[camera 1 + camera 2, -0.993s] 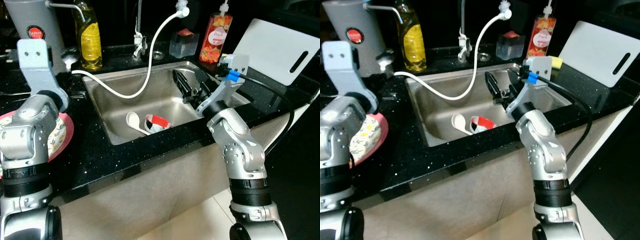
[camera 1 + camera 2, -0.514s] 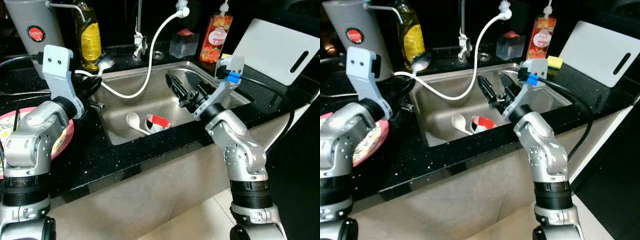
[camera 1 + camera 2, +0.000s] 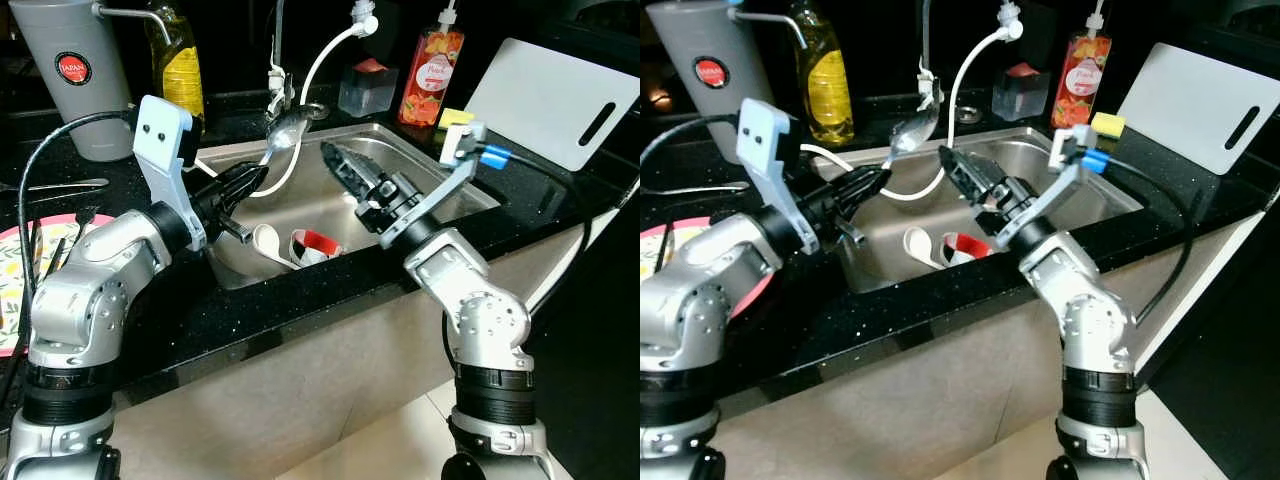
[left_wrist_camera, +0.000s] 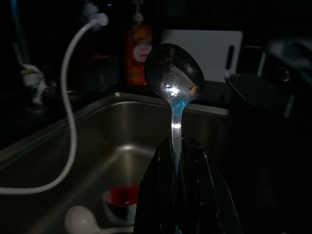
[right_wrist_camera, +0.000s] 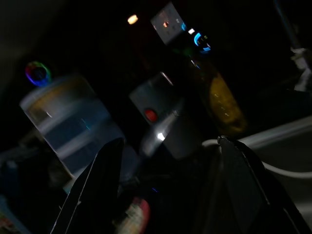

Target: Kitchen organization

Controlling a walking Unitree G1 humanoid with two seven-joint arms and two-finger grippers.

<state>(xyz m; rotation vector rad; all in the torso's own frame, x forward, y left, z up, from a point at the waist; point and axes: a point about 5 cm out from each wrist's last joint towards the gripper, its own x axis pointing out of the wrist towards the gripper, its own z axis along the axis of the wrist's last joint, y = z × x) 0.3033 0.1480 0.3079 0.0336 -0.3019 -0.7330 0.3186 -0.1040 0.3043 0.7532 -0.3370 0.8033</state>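
Since 1 s ago left arm has swung from far left of frame in toward the sink, and right gripper has shifted left across the basin. Left gripper (image 3: 243, 181) now sits at the sink's left rim, fingers closed tight on the handle of a metal spoon (image 3: 281, 131); spoon sticks up and right, bowl end near the faucet (image 3: 275, 75), upper centre of frame. Left wrist view confirms it: handle pinched between both black fingers (image 4: 156, 195), bowl (image 4: 174, 70) upward and free. Right gripper (image 3: 345, 165) hovers over the middle of the sink (image 3: 450, 185), fingers spread wide apart, holding nothing; right wrist view shows the two fingers (image 5: 97, 180) with a wide gap and nothing between them. In the basin, below centre: white ladle-type spoon (image 3: 265, 243) lying next to a red-and-white bowl (image 3: 315, 245), just touching or nearly so. White hose (image 3: 325, 55) loops from top centre down into the basin. Black countertop (image 3: 250, 310) carries a floral plate (image 3: 20, 300) at far left, grey jug (image 3: 70, 75) and yellow soap bottle (image 3: 180, 70) upper left, orange dispenser bottle (image 3: 430, 75) and white cutting board (image 3: 555, 95) upper right.
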